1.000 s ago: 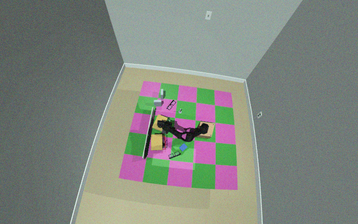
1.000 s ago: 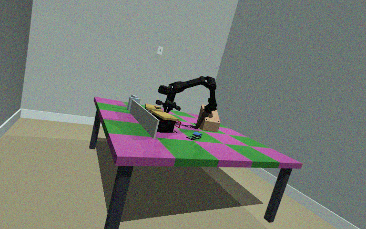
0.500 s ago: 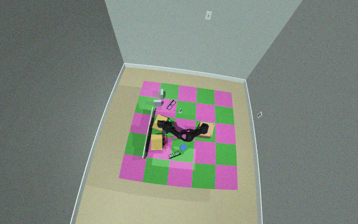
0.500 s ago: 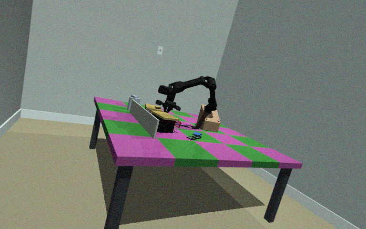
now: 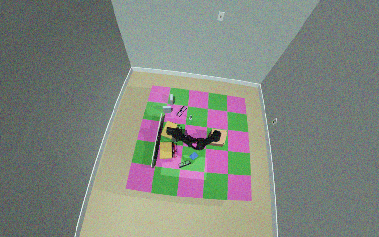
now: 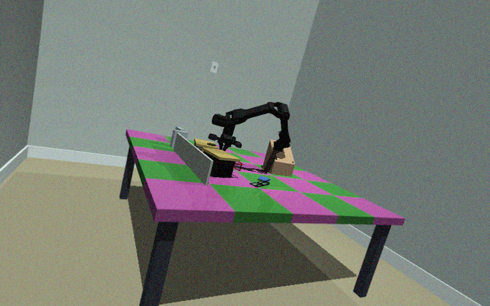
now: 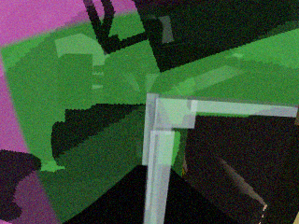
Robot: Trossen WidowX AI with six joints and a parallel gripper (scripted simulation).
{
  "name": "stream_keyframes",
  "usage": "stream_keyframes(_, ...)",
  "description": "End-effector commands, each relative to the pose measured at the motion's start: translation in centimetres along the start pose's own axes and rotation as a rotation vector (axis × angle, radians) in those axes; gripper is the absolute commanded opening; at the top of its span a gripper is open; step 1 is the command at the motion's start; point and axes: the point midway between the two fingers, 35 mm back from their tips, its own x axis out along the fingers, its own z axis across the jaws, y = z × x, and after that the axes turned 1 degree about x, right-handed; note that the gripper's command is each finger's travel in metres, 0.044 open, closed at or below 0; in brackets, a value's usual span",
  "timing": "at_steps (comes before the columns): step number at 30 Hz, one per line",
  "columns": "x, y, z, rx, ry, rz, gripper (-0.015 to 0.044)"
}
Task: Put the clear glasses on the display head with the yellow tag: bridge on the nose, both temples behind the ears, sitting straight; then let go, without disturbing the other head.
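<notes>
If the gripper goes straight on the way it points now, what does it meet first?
Probably the green-and-pink checkered table top: the gripper points down. Depth is unclear, so the clear glasses it holds might brush something first.
</notes>
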Motion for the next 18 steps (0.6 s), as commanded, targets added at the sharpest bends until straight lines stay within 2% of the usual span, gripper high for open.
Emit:
stream_keyframes(1, 0.09, -0.02, 0.02, -0.001, -0.001, -0.002, 0.0000)
stream_keyframes(18, 0.25, -0.02, 0.03, -0.001, -0.001, -0.002, 0.0000)
